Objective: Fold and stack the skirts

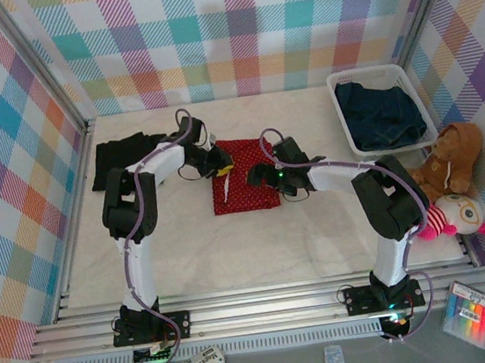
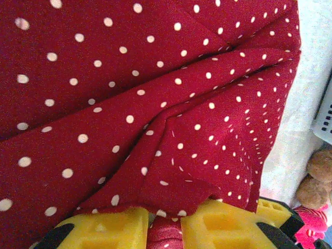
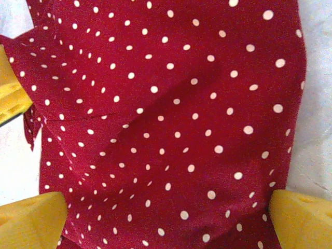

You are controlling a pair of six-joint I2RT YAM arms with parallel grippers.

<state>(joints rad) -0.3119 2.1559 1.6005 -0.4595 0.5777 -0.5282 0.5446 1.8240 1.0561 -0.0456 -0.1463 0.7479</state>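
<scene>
You have the red skirt (image 1: 242,177) in the middle of the desk (image 1: 260,250), partly folded. Your left gripper (image 2: 165,215) pinches a fold at its edge; your right gripper (image 1: 254,176) hangs spread above it. The black skirt (image 1: 129,156) lies far left and the denim skirts (image 1: 382,113) wait in the basket (image 1: 366,73), so I judge most work remains.

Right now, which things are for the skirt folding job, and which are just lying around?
For the job:
red dotted skirt
black skirt
dark blue denim, sitting in the basket

Just lying about:
white basket, which only holds the denim
teddy bear
pink-and-white doll
colourful packet by the near edge
</scene>
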